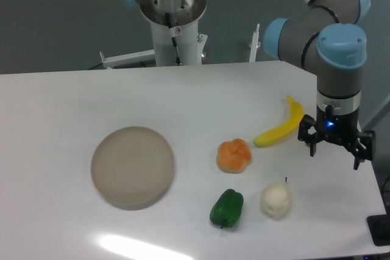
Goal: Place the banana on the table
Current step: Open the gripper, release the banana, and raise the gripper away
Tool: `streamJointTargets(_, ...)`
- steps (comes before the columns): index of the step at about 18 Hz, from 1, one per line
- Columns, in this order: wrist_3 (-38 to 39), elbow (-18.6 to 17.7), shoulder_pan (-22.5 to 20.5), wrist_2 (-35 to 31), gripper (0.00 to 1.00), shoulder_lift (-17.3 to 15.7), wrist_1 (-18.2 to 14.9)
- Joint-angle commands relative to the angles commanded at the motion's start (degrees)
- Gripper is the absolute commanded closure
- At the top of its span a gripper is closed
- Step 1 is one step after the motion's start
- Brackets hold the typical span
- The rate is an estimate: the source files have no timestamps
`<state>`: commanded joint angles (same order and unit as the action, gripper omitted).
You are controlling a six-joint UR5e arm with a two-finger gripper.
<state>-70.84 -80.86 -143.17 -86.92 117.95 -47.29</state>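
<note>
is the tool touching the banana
Apart. The fixed camera shows white table between the open tool and the banana, which lies free to its left.

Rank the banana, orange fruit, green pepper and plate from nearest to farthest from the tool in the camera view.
Measured from the tool:
1. banana, just beside it, toward the middle.
2. orange fruit, mid-table.
3. green pepper, front edge.
4. plate, far side.
</note>
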Motion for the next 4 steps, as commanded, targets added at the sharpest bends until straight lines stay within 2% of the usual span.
streamJointTargets(4,0.0,0.3,0.0,0.1,0.00,0.0,0.0)
